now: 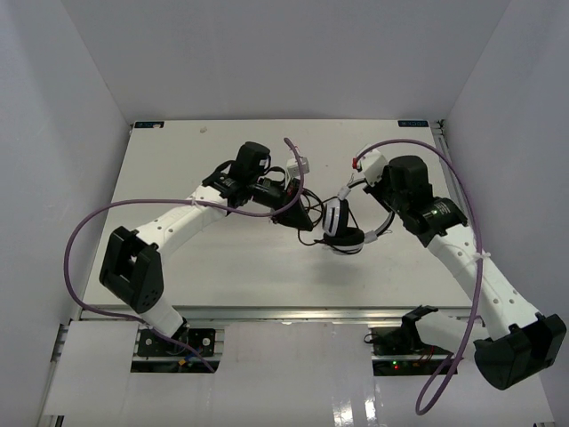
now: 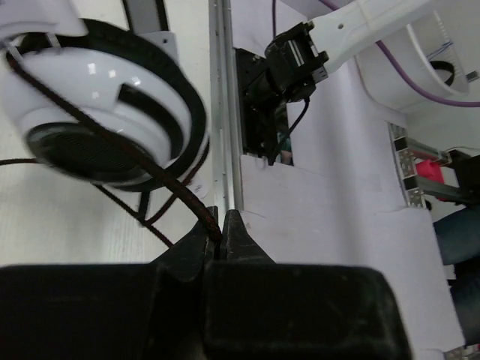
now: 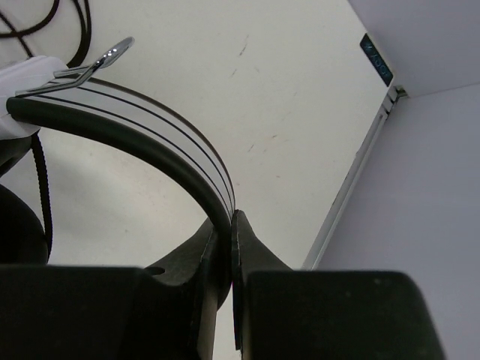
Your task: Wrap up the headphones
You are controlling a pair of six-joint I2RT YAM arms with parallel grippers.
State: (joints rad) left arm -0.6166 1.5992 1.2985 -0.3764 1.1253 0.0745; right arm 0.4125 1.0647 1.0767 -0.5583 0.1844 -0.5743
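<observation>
Headband [image 3: 150, 139] of white-and-black over-ear headphones [image 1: 342, 233] clamped in right gripper [image 3: 227, 219], thin black cable [image 2: 176, 196] pinched in left gripper [image 2: 223, 226], round earcup [image 2: 97, 94] just ahead.

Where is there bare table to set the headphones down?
Free: the table's far strip along the back wall, and the near middle between left arm and right arm. Crowded: the centre, with headphones, cable, left pincer and right pincer.
</observation>
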